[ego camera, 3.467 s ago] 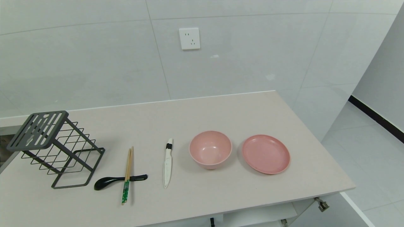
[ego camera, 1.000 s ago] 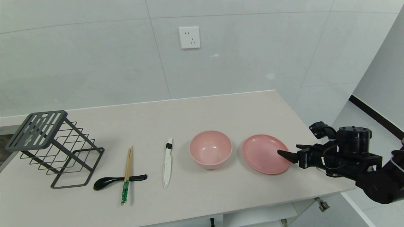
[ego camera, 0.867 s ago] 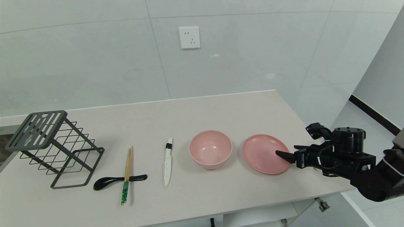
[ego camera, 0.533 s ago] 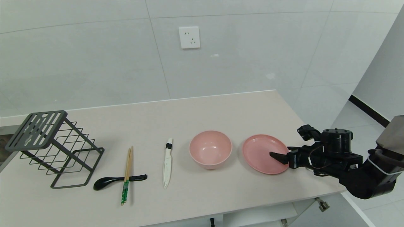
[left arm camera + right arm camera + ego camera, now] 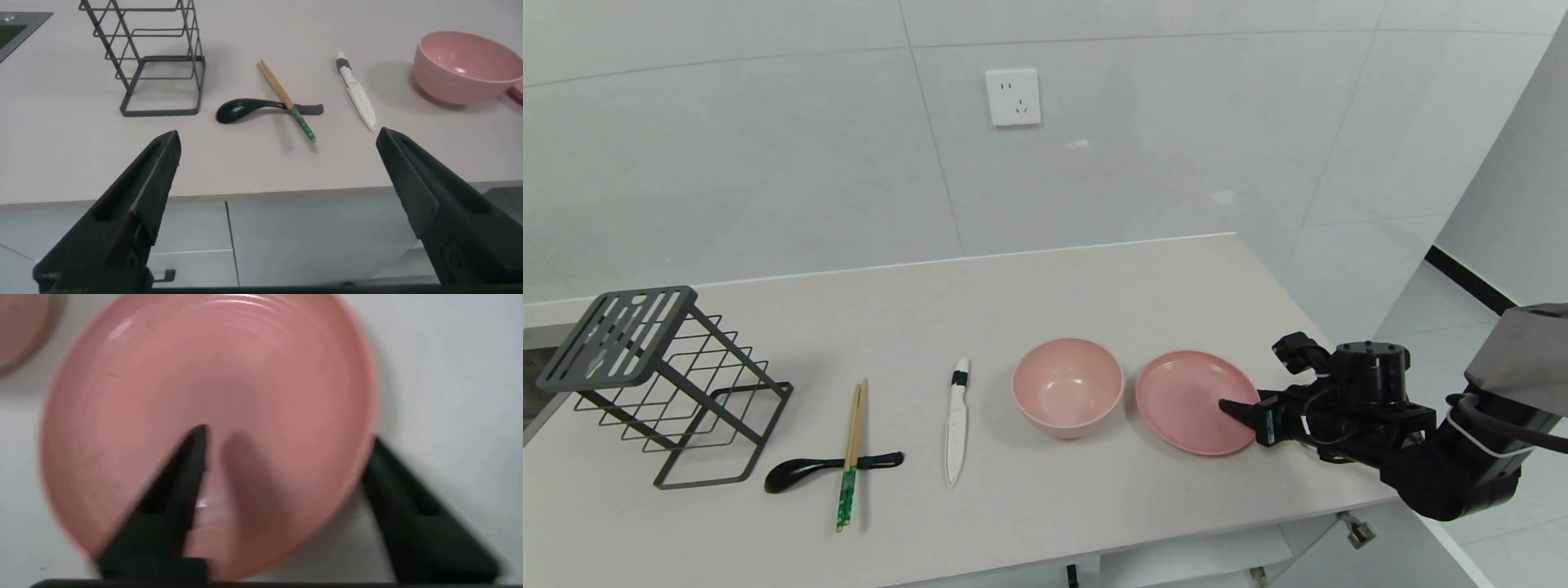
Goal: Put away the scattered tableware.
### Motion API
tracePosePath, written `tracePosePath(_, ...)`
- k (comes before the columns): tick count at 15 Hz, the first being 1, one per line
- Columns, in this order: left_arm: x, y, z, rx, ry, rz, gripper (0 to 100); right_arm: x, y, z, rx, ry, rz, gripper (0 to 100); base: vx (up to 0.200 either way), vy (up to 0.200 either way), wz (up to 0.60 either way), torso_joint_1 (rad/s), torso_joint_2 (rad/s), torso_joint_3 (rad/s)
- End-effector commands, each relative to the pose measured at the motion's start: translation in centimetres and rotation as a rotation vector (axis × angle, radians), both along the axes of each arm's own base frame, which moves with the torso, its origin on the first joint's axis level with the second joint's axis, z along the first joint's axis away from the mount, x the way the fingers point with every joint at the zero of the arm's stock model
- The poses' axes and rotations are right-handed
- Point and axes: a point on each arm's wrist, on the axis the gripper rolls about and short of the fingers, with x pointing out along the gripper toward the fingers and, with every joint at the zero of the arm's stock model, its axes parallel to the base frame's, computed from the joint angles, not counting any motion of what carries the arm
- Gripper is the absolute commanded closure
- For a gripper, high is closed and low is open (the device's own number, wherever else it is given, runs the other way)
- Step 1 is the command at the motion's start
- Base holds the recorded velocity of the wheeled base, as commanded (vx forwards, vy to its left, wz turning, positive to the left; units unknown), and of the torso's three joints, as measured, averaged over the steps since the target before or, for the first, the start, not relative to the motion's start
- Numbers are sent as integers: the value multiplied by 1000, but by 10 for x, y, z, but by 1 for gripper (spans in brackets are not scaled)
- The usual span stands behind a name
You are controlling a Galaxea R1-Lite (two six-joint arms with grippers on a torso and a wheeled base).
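Plate (image 5: 1186, 398) pushed toward bowl (image 5: 1067, 387), right jaws spread astride its rim

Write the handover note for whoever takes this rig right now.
Right gripper: open, straddling the plate's right rim, one finger over it, one outside; no grip yet.
Left gripper: open, holding nothing, back from the counter's front edge.
On the counter, from the rack rightward: spoon with chopsticks across its handle, knife, bowl, plate.
Done: nothing put away.
Left: all five pieces.

White socket (image 5: 1013, 98) on the tiled wall (image 5: 768, 163) (pale grey) behind the beige counter (image 5: 1094, 278)
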Motion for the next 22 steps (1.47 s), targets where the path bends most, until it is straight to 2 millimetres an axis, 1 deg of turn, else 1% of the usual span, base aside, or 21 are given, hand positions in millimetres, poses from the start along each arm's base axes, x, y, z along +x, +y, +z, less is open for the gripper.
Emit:
tracePosePath(1,0,0,0,0,1,1,0,5,-4,-8,-26,9,-57,100,0,0,0,0,0,0)
tracePosePath(3,0,0,0,0,1,1,0,12,-11,-18,-36,25,-95,100,0,0,0,0,0,0)
tracePosePath(5,0,0,0,0,1,1,0,16,-15,-19,-39,19,-106,100,0,0,0,0,0,0)
tracePosePath(6,0,0,0,0,1,1,0,16,-16,-13,-49,-8,-104,100,0,0,0,0,0,0)
tracePosePath(7,0,0,0,0,1,1,0,15,-16,1,-41,-49,-105,100,0,0,0,0,0,0)
tracePosePath(9,0,0,0,0,1,1,0,9,-16,38,-15,-161,-105,100,0,0,0,0,0,0)
tracePosePath(10,0,0,0,1,1,1,0,1,-18,65,4,-235,-105,100,0,0,0,0,0,0)
tracePosePath(11,0,0,0,4,1,1,0,-12,-20,89,20,-297,-107,100,0,0,0,0,0,0)
tracePosePath(12,0,0,0,4,1,1,0,-27,-23,107,28,-340,-108,100,0,0,0,0,0,0)
tracePosePath(13,0,0,0,4,1,1,0,-32,-24,112,30,-352,-108,100,0,0,0,0,0,0)
tracePosePath(14,0,0,0,3,1,1,0,-56,-28,128,43,-402,-109,100,0,0,0,0,0,0)
tracePosePath(15,0,0,0,0,1,-1,0,-70,-30,134,51,-430,-108,100,0,0,0,0,0,0)
tracePosePath(17,0,0,4,9,-39,-14,0,-97,-35,136,56,-451,-108,100,0,0,0,0,0,0)
tracePosePath(18,-1,0,12,10,-122,-15,0,-104,-36,135,56,-452,-108,100,0,0,0,0,0,0)
tracePosePath(19,-1,0,17,8,-169,-18,0,-120,-38,134,60,-463,-109,100,0,0,0,0,0,0)
tracePosePath(20,-2,-1,18,4,-182,-23,0,-128,-40,131,63,-464,-111,100,0,0,0,0,0,0)
tracePosePath(22,-3,-2,22,16,-205,-104,0,-142,-46,124,86,-475,-130,100,0,0,0,0,0,0)
